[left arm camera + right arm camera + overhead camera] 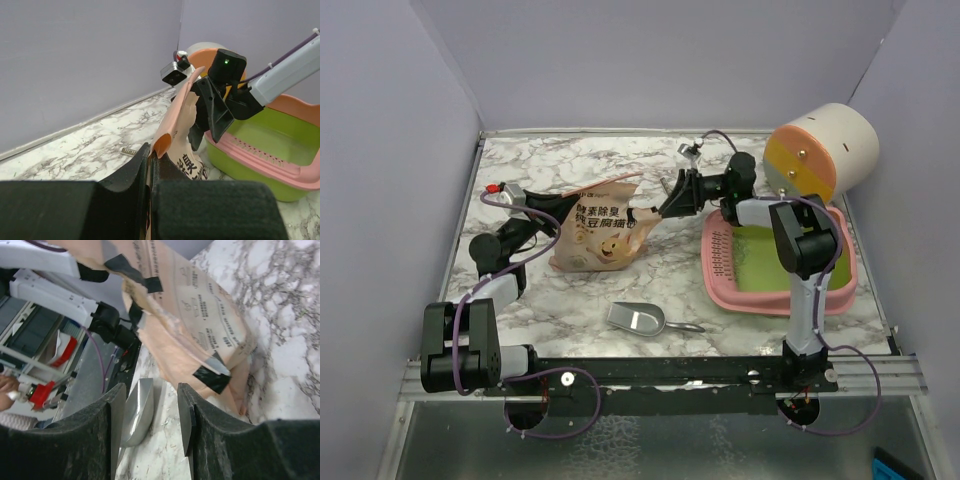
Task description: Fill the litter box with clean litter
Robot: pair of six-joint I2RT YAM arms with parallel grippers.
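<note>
The pink litter box (750, 299), lime-green inside, sits at the right with its slotted strip facing left; it also shows in the left wrist view (260, 162). No loose litter granules are in view. A tan printed bag (603, 232) stands at mid-table. My left gripper (542, 207) is shut on the bag's left edge, pinched between the fingers (150, 155). My right gripper (655, 212) hangs by the bag's upper right corner, open and empty (151, 392), with the bag (185, 315) just beyond its fingertips.
A grey metal scoop (638, 319) lies on the marble near the front, and shows between my right fingers (137, 412). A cream, orange and yellow cylinder (825, 150) lies at the back right behind the litter box. Purple walls enclose the table.
</note>
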